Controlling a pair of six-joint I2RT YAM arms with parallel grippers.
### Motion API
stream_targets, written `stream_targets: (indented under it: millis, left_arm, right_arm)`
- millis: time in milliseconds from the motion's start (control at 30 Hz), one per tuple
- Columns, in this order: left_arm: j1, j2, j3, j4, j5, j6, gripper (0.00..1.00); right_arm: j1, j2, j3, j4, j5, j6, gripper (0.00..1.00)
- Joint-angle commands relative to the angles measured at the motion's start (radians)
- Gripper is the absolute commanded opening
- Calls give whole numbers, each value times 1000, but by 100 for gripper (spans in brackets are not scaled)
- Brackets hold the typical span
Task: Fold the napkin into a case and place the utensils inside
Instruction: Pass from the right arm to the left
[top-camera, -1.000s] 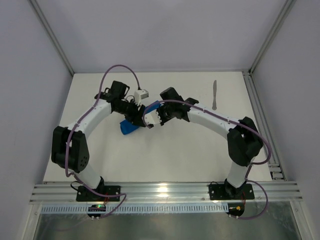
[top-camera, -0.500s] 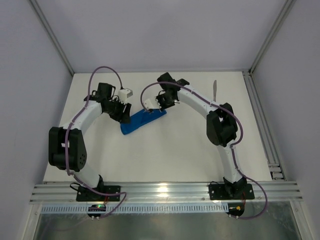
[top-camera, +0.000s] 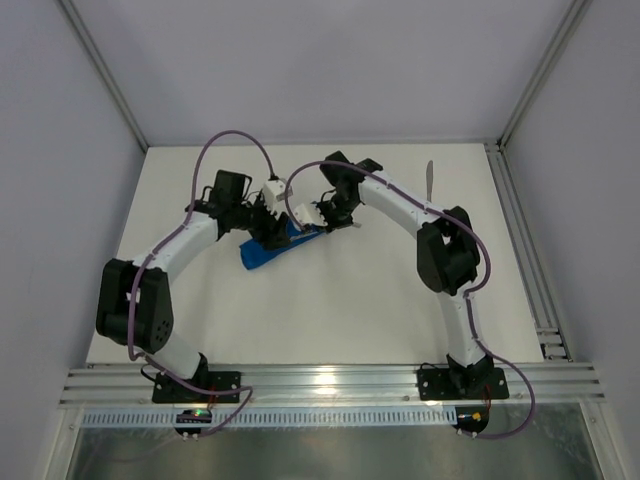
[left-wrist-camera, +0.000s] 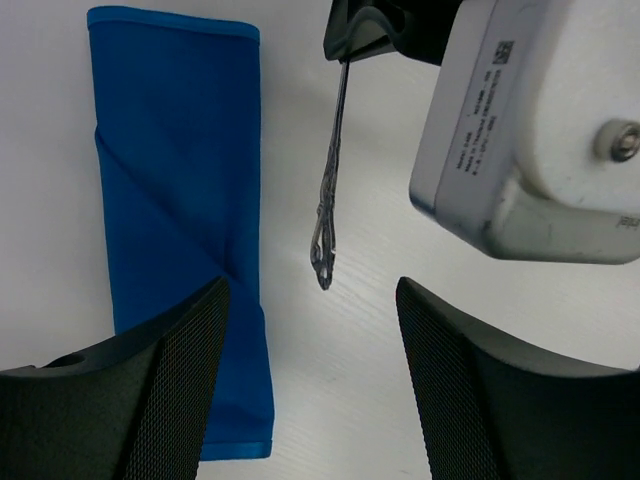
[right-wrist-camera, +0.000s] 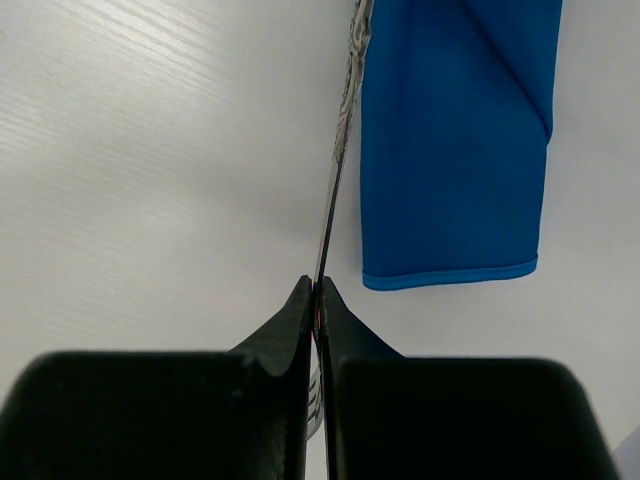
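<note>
The blue napkin is folded into a narrow case (top-camera: 275, 248) lying on the table; it shows in the left wrist view (left-wrist-camera: 180, 220) and the right wrist view (right-wrist-camera: 455, 130). My right gripper (right-wrist-camera: 317, 292) is shut on the silver fork (right-wrist-camera: 340, 150), holding it by its tine end so the handle (left-wrist-camera: 330, 190) hangs beside the case's edge. My left gripper (left-wrist-camera: 310, 330) is open and empty, well above the table next to the case's near end. The silver knife (top-camera: 429, 188) lies at the far right of the table.
The two wrists are close together over the case (top-camera: 300, 215). An aluminium rail (top-camera: 520, 230) runs along the right table edge and grey walls stand at the back and sides.
My left gripper moved right, toward the case and the right gripper. My right gripper, holding the fork, shifted slightly down toward the case's far end.
</note>
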Motion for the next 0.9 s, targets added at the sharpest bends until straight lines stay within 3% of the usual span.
stream_targets:
  millis: [0,133,333,533,567,767,867]
  left_arm:
    - [-4,-32,-15,142,79,32,70]
    - [-20,-6,-4,124,91,38,68]
    - [-56,1,-1,145,42,-2,57]
    - [-72,31,34,130,16,-29,23]
    - [-72,34,37,130,16,-44,2]
    - [-72,28,36,142,51,-123,0]
    - [-70,27,34,147,54,-143,0]
  right_arm:
    - [-9,-133,-57,43,-121,34,4]
    - [-10,-167,-82,63,-156,41,4]
    - [-6,-186,-88,58,-144,37,3]
    - [-3,-198,-100,51,-145,20,4]
    - [-1,-204,-102,51,-145,20,4]
    - [-3,-201,-108,34,-121,23,4]
    - [-4,-204,-126,61,-95,49,14]
